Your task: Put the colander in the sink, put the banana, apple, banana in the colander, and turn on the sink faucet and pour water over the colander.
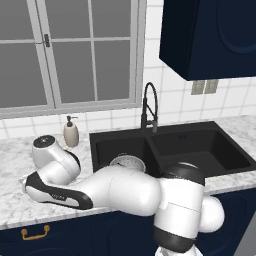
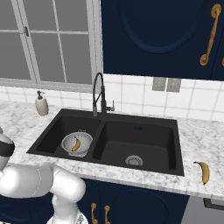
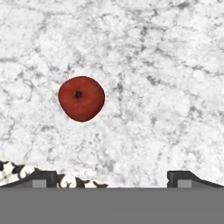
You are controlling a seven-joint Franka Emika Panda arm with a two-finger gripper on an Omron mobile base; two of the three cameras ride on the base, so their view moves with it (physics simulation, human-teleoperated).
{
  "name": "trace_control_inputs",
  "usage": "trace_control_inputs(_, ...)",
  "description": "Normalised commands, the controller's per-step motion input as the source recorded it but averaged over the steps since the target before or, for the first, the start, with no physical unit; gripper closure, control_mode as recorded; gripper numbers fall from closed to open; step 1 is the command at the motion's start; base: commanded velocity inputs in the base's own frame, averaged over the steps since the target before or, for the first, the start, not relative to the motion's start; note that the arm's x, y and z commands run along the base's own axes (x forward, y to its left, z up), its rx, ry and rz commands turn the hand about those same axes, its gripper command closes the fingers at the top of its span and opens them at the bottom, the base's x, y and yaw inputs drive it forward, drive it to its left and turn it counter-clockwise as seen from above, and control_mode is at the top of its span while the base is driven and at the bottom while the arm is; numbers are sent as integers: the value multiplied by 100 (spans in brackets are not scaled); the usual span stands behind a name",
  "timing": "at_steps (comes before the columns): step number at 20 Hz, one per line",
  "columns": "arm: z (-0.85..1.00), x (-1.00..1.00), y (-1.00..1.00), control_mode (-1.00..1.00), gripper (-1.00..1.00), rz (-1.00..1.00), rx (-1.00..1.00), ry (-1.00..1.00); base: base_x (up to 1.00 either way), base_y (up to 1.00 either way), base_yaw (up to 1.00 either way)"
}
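The colander (image 2: 77,144) sits in the left basin of the sink (image 2: 148,124), upright, w/ one banana (image 2: 76,145) lying inside it; in the left base view only the colander's rim (image 1: 127,162) shows above the arm. A second banana (image 2: 203,171) lies on the marble counter (image 2: 197,135) to the right of the sink, near the front edge, well apart from the colander. The apple (image 3: 81,98) rests on the counter in the hand view, stem dimple facing the camera, left of centre and above the fingertips. The gripper (image 3: 109,177) hangs over bare marble w/ its fingertips (image 3: 43,177) wide apart and nothing between them; the apple is off to the left-fingertip side, not touching either tip. In the left base view the arm (image 1: 125,190) reaches out low to the left over the counter left of the sink. The faucet (image 2: 99,94) stands at the back of the sink over the divider, spout arched forward. The soap bottle (image 2: 41,104) stands at the back of the counter, left of the sink, near the window (image 1: 70,50). A steel drain (image 2: 134,160) is visible in the right basin.
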Motion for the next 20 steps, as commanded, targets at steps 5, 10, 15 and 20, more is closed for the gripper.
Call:
trace_control_inputs(5,-28,15,21,-100,-100,-3,0,0,0,0,0)
trace_control_inputs(10,-28,23,13,-100,-100,-4,0,1,0,0,0)
trace_control_inputs(15,-23,21,8,-100,-100,-3,0,2,0,0,0)
trace_control_inputs(20,-24,18,15,-100,-100,-2,0,1,0,0,0)
